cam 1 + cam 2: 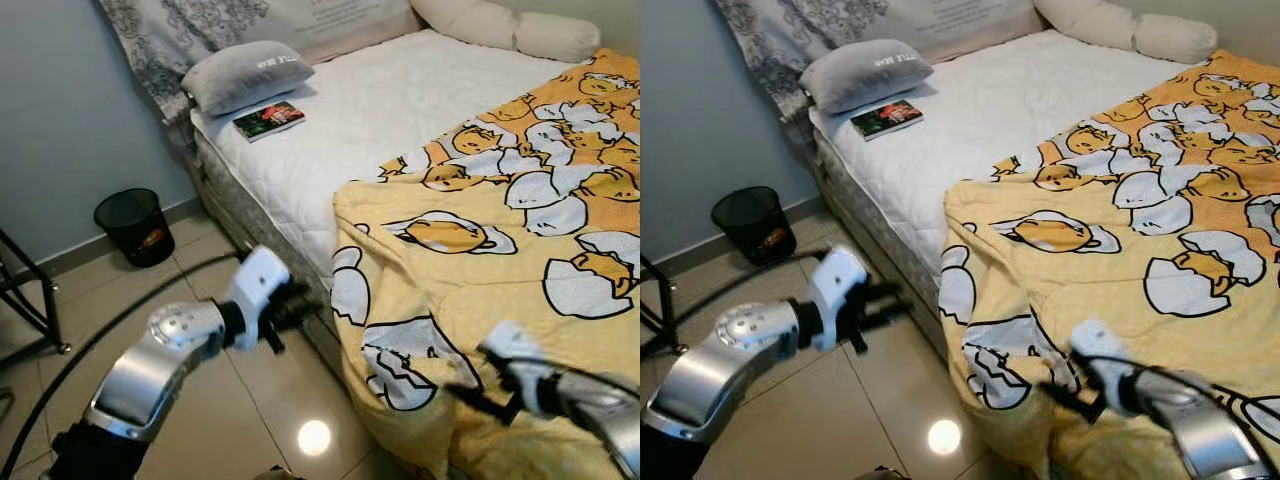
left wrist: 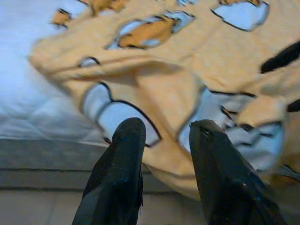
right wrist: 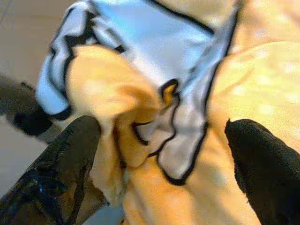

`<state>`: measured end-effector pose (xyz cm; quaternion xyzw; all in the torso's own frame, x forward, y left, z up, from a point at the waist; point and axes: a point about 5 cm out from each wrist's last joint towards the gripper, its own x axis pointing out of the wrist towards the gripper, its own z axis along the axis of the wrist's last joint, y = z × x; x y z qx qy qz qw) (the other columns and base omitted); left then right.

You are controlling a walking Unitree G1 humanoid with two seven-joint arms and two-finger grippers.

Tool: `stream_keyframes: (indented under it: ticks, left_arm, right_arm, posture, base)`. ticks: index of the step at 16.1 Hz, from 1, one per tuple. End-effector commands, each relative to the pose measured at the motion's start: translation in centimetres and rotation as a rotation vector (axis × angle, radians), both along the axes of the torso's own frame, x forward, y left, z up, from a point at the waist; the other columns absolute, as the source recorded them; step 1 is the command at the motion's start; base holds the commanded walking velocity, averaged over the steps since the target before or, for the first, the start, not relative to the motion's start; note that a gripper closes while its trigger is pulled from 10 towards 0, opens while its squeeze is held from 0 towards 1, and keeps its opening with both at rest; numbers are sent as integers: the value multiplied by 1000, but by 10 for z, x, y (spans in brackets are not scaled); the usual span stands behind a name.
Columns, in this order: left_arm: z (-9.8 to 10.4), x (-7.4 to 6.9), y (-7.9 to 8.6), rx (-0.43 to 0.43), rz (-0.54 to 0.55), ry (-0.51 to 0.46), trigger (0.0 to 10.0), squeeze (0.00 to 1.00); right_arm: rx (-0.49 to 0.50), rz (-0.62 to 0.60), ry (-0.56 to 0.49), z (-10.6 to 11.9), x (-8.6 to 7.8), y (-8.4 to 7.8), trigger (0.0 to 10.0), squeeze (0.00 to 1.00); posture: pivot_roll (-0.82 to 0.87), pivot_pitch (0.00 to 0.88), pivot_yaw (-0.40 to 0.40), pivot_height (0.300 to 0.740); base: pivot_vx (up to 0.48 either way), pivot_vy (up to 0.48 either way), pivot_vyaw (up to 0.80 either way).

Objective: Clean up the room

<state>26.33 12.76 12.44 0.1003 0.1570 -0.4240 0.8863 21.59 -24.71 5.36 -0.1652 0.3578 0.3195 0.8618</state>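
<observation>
Right wrist view looks along the right gripper (image 3: 159,154), whose fingers (image 3: 56,173) are spread wide around a bunched fold of the yellow blanket (image 3: 262,108); whether they press the cloth is hard to tell, since the picture is blurred. From the head, this gripper (image 1: 490,385) sits low at the blanket's hanging edge (image 1: 400,340), smeared by motion.

The left gripper (image 1: 290,310) hovers over the floor (image 1: 220,420) just beside the bed's side, also blurred. In its wrist view its fingers (image 2: 119,168) stand apart with nothing between them, pointing at the blanket's drooping corner (image 2: 154,89).

The blanket covers the near and right part of the bed (image 1: 330,140) and runs out of frame on the right. Farther up the bare mattress lie a small book (image 1: 268,119) and a grey pillow (image 1: 245,72). A black bin (image 1: 135,226) stands on the floor by the wall, something orange in it that I cannot identify.
</observation>
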Motion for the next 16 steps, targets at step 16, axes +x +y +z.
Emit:
stream_keyframes:
  ticks: [16]
  left_arm:
    - [6, 33, 23, 22, 402, -190, 10000, 0]
  right_arm:
    - [395, -940, -311, -3, 26, 36, 10000, 0]
  posture:
    - [-19, 0, 117, 740]
  base:
    - [0, 157, 0]
